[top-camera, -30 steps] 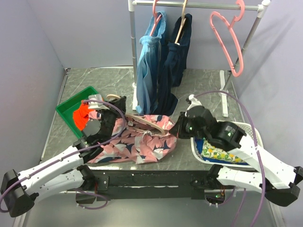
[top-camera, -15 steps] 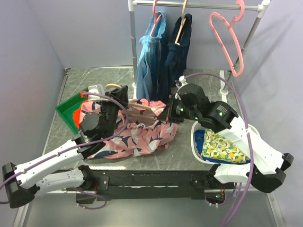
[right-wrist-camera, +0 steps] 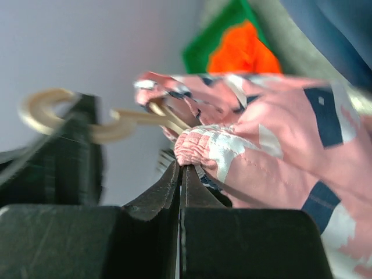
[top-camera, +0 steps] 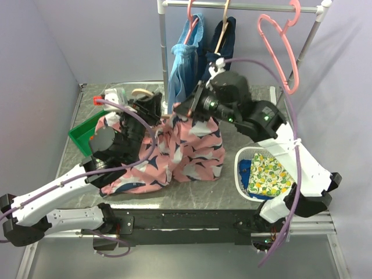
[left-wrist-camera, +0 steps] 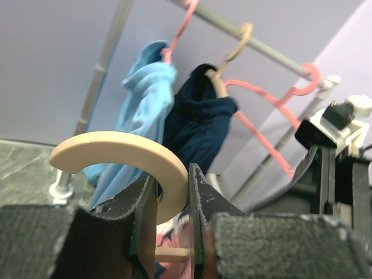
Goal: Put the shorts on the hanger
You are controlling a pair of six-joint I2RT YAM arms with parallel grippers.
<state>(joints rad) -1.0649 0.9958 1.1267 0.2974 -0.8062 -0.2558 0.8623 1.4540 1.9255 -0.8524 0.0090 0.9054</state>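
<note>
The left gripper (left-wrist-camera: 172, 192) is clamped on the hanger (left-wrist-camera: 122, 150), its jaws pinching the tan hook just below the curve, so the hook stands up above the fingers. The hanger's arm runs off toward 3 o'clock into the bunched waistband of the shorts (top-camera: 195, 145).

The right gripper (right-wrist-camera: 180, 168) is closed tight on that gathered pink waistband, with the fabric squeezed between its fingertips. The two grippers sit close together above the middle of the desk (top-camera: 203, 190), the left one at about 9 o'clock of the right.

The shorts hang down from them in a loose pink bundle, with the lower folds spreading toward 6 and 7 o'clock beneath the left arm.

At 12 o'clock stands a rack (top-camera: 244, 7) with a light-blue garment (top-camera: 181, 64), a navy garment (top-camera: 225, 43) and a bare pink hanger (top-camera: 283, 55). A green tray (top-camera: 80, 132) lies at 9 o'clock. At 4 o'clock, a white basket (top-camera: 239, 168) holds a lemon-print cloth (top-camera: 268, 173).
</note>
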